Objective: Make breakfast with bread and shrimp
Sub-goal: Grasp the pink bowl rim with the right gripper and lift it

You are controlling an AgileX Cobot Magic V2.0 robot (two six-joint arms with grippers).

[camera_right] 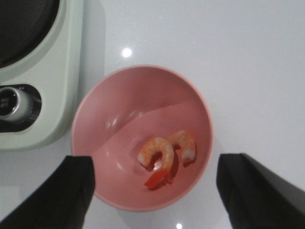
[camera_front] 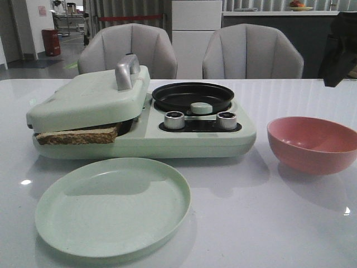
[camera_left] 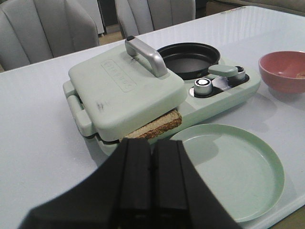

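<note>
Bread [camera_front: 78, 135] mostly hidden under press lid [camera_front: 92, 97]; crust edge showing.

Left claw [camera_left: 152, 191] fingers pressed together – right claw [camera_right: 155, 191] fingers spread wide, pointing downward

this looks like an office or showroom set up as a dining spot, not a home. a white glossy table [camera_front: 312, 234] has two grey padded chairs [camera_front: 127, 49] behind it. beyond them are a white cabinet [camera_front: 196, 28], a counter with a fruit plate [camera_front: 301, 6], a red bin [camera_front: 51, 42] and an open corridor floor.
</note>
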